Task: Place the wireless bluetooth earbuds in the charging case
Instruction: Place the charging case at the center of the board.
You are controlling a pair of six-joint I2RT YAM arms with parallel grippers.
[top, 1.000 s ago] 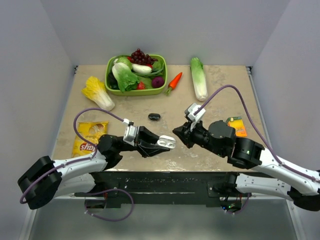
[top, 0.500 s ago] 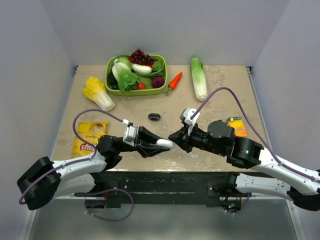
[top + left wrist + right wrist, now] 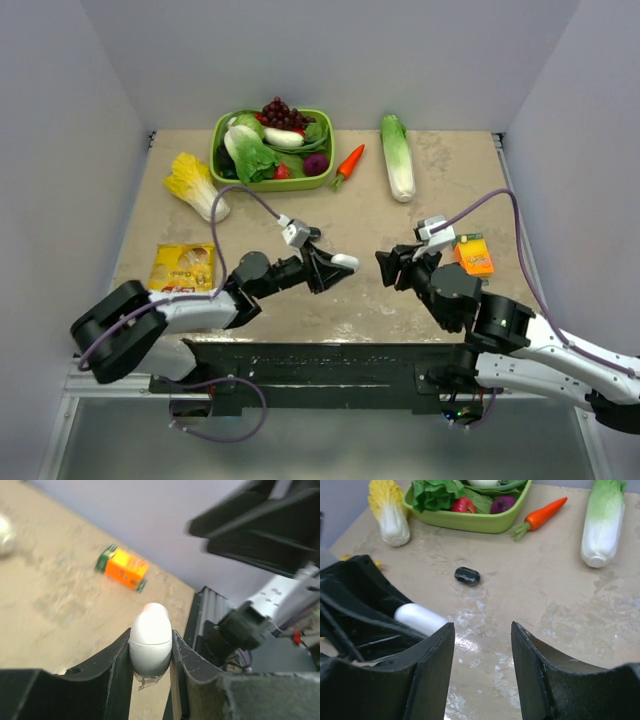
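The charging case [image 3: 150, 637] is a white egg-shaped shell with its seam line closed, standing tip-up between the left fingers. My left gripper [image 3: 151, 633] is shut on its sides. From above, the case [image 3: 344, 262] pokes out of the left gripper [image 3: 330, 268] over the table's middle. My right gripper [image 3: 390, 265] faces it from the right with a small gap, jaws open and empty. In the right wrist view the gripper [image 3: 482, 626] frames bare table, with the case [image 3: 417, 618] left of its left finger. The earbuds are out of view.
A green basket [image 3: 272, 186] of vegetables stands at the back. A carrot [image 3: 348, 163] and a long cabbage [image 3: 397, 155] lie to its right and a yellow-leaved cabbage [image 3: 195, 185] to its left. A chips bag [image 3: 182, 268] lies left, an orange carton [image 3: 473, 253] right, a small black object [image 3: 467, 576] mid-table.
The right gripper has pulled back to the right, away from the case, and opened. The left arm has carried the case up the table and a little right.
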